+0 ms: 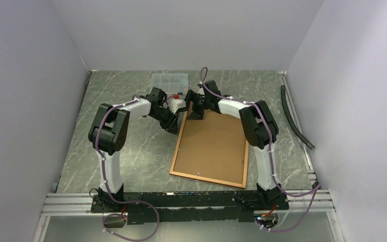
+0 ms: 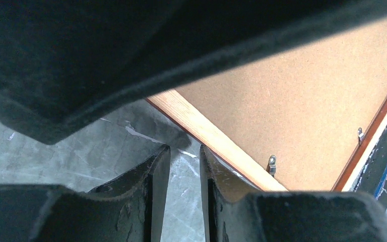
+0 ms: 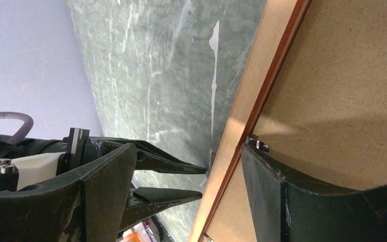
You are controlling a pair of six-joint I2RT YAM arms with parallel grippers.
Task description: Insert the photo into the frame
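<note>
The frame [image 1: 207,180], a narrow wood-coloured border with a red-orange inner edge, lies flat and back-up mid-table, a brown backing board [image 1: 212,143] seated inside, long sides angled toward one o'clock.

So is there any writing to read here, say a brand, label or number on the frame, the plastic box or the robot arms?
No readable text in any view.
frame and brown backing board: plain, no print.
clear plastic box: too small to make out any label.
left arm, right arm: no legible markings.
</note>
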